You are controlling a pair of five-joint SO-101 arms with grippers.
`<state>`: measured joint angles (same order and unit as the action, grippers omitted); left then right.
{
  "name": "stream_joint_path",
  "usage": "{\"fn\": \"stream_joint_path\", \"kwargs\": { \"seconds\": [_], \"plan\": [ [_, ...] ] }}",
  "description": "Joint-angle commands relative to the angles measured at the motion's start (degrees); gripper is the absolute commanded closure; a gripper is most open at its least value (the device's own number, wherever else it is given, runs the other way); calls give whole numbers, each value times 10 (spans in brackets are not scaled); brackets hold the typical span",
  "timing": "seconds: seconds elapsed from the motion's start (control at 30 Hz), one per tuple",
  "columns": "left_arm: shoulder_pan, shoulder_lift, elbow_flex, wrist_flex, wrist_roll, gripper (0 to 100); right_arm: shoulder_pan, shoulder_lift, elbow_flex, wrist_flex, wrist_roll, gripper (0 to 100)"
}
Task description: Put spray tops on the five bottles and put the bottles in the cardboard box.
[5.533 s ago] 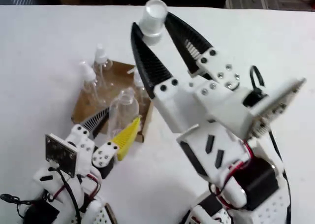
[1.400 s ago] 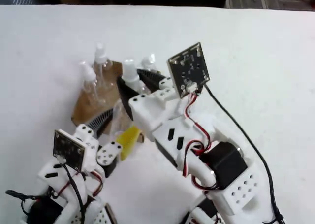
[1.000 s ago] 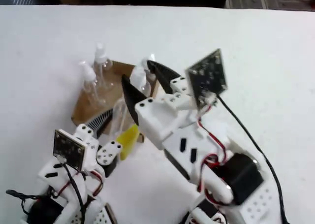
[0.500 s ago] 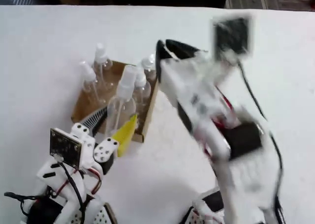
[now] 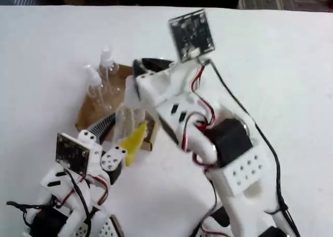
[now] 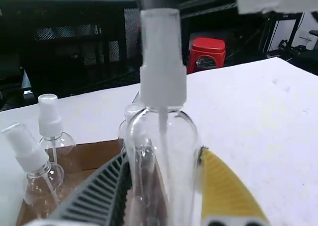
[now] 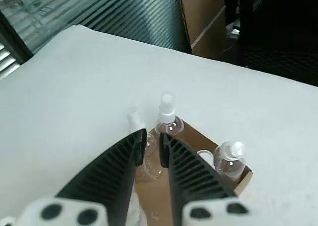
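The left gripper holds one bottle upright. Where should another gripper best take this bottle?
Probably by the spray top, from above. The left gripper clamps the bottle by its round body from both sides, and it stands upright, so the narrow top is left to grip.

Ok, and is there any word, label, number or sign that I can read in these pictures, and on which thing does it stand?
No text can be read in any view.
front bottle: clear, no label on it.
cardboard box: plain brown, no print seen.
circuit board: any marking on it is too small to read.
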<state>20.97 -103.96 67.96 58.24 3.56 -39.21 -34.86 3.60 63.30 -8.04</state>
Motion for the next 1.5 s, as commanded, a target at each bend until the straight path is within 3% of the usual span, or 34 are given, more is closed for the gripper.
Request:
{"fn": "stream_joint_path", "kwargs": {
  "seconds": [0.0,0.2,0.4,0.7,0.87,1.0,1.27,1.47],
  "plan": [
    [-3,-10,-9,-18,4,978,-5,-13,-19,13,4,981],
    [-3,-10,-9,-18,4,977,53,-18,-21,11,4,981],
    [-7,-10,-8,-18,4,977,155,-19,-18,5,-2,981],
    [-16,-10,-4,-47,4,976,198,-18,-14,211,2,981],
    [-119,-9,13,-124,4,977,198,-18,59,291,3,981],
    [-175,-9,94,-240,4,977,197,-18,170,256,3,981],
    [-178,-9,284,-469,7,977,198,-18,328,130,4,981],
    [-178,-8,290,-466,8,977,198,-18,410,37,4,981]
  ]
}}
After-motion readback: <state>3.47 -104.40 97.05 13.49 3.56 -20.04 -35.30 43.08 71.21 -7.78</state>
